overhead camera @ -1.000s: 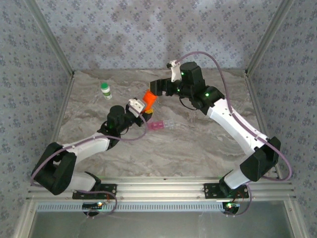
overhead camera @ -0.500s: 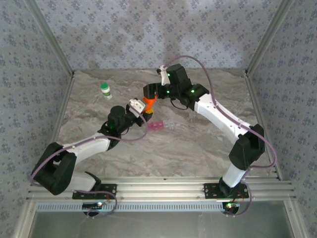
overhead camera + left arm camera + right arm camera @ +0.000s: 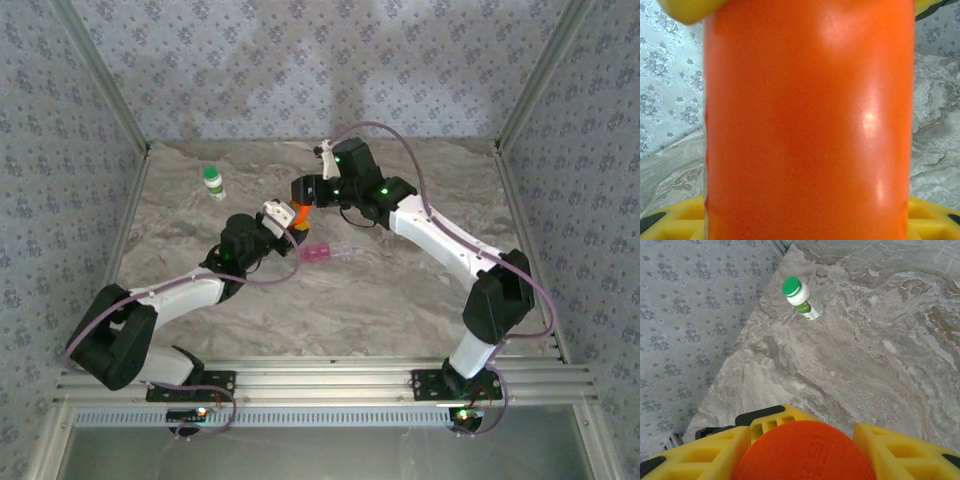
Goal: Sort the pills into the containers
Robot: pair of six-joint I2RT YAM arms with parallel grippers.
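1. Top external view: an orange bottle (image 3: pixel 298 214) is gripped round its body by the left end effector (image 3: pixel 289 229), while its top is pinched between the yellow fingers (image 3: pixel 715 450) of the right end effector (image 3: pixel 301 203).
2. The pill box (image 3: pixel 330 252) is seen lying flat on the surface (image 3: pixel 400 300), just beside the left end effector (nothing holds it).
3. Risks, as judged: the cap may slip if it is pinched too lightly, and pills could be spilled if the opened bottle is tilted.
4. The box's long axis is laid left to right, pink section toward the left arm; the bottle's axis is roughly upright.
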